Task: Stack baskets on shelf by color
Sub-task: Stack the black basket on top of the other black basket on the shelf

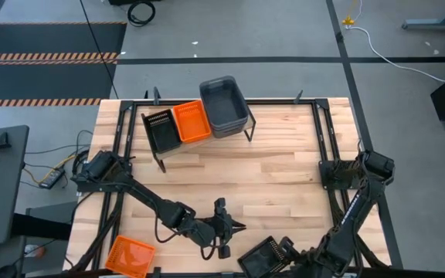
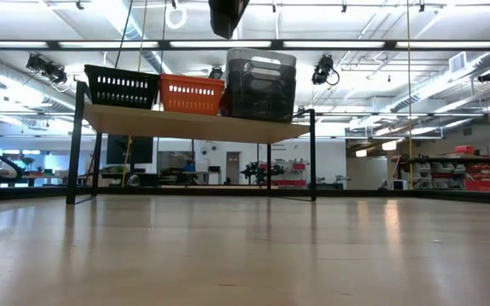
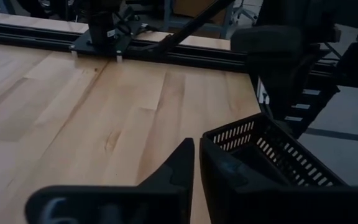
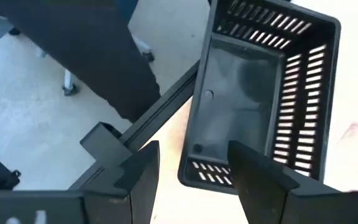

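Observation:
The shelf stands at the table's far edge and carries a black basket, an orange basket and a deeper dark-grey bin; the low view shows them side by side on the plank. Another black basket rests at the near edge, slightly over it, and a second orange basket lies at the near left corner. My right gripper is open, its fingers above one corner of the black basket without touching. My left gripper is shut, hovering just left of that basket.
Black frame rails run along the table's left and right sides and its far edge. Bare wooden tabletop lies between the shelf and the grippers. The near table edge drops to the floor right beside the black basket.

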Controlling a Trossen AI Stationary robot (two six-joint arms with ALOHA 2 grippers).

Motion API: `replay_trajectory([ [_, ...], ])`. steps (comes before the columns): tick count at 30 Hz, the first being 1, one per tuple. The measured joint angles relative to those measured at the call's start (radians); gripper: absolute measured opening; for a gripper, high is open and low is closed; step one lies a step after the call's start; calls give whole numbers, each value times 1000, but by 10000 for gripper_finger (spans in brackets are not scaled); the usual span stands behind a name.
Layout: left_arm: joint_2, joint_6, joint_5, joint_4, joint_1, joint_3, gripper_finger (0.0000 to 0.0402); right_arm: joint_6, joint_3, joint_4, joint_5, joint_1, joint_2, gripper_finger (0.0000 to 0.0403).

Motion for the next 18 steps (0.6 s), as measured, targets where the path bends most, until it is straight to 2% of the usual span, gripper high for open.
replay_trajectory([
  [8,0,-6,0,0,1,0,33,66,-85,129,13,-7,0,196],
  [18,0,-8,0,0,1,0,24,98,-160,152,43,-38,0,192],
])
